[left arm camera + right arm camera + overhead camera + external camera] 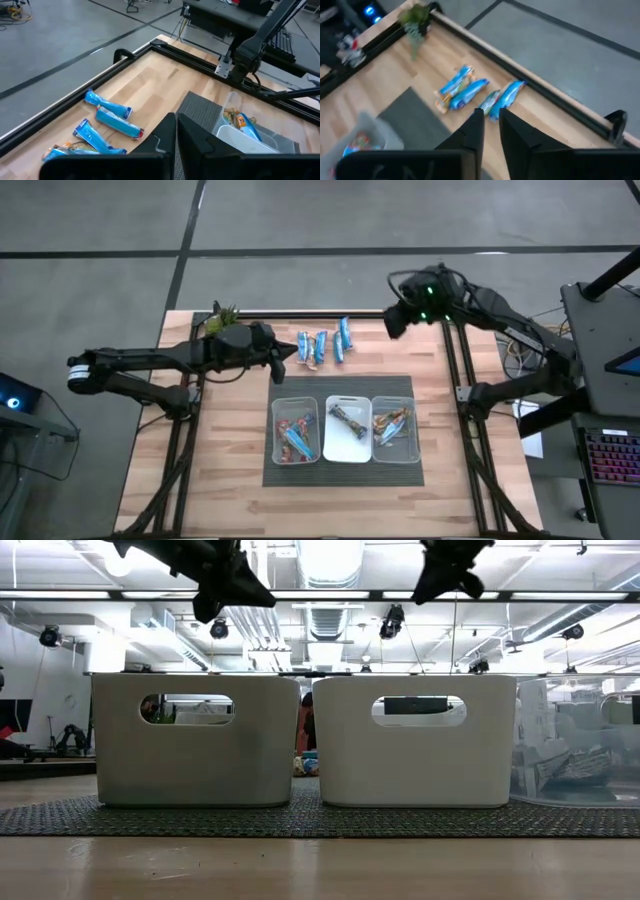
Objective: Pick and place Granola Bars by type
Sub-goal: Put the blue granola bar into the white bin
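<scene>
Several blue wrapped granola bars (325, 345) lie flat in a loose row near the table's far edge, and show in the left wrist view (120, 124) and the right wrist view (467, 94). More bars lie in three bins: red-and-blue ones in the left bin (295, 452), a brown one in the middle bin (347, 448), blue-and-orange ones in the right bin (393, 452). My left gripper (285, 360) (176, 134) hovers shut and empty just left of the row. My right gripper (395, 322) (490, 122) hangs above the far right, slightly open, holding nothing.
The bins stand side by side on a dark mat (340, 385) at the table's middle. A small green plant (222, 315) sits at the far left corner. Black rails (455, 380) frame the tabletop. Bare wood lies along the near edge (330, 510).
</scene>
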Action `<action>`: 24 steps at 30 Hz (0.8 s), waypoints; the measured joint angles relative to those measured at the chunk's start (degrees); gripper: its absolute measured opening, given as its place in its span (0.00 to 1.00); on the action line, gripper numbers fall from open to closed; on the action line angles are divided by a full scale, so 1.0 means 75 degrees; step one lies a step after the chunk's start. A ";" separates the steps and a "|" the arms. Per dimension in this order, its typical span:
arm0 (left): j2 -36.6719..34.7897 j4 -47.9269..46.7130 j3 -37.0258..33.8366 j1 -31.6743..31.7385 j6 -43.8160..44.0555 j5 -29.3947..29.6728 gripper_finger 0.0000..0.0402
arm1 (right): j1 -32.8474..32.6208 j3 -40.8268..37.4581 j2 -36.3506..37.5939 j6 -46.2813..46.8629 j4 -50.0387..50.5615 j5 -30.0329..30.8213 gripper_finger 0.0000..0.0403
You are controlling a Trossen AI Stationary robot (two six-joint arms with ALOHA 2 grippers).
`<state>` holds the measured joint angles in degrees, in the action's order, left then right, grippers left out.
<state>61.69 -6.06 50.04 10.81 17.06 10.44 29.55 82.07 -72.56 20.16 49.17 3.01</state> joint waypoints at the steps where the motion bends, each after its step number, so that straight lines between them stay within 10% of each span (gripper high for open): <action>1: 0.0000 0.0002 0.0000 0.0000 0.0000 -0.0001 0.00 | 0.0095 0.0173 -0.0173 0.0027 0.0003 0.0000 0.16; 24: 0.0000 0.0002 0.0000 0.0003 0.0135 -0.0003 0.00 | 0.0847 0.3167 -0.3768 0.0318 0.0814 -0.0057 0.58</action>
<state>61.69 -6.04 50.04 10.83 18.07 10.41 35.90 105.83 -100.82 22.55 55.27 2.58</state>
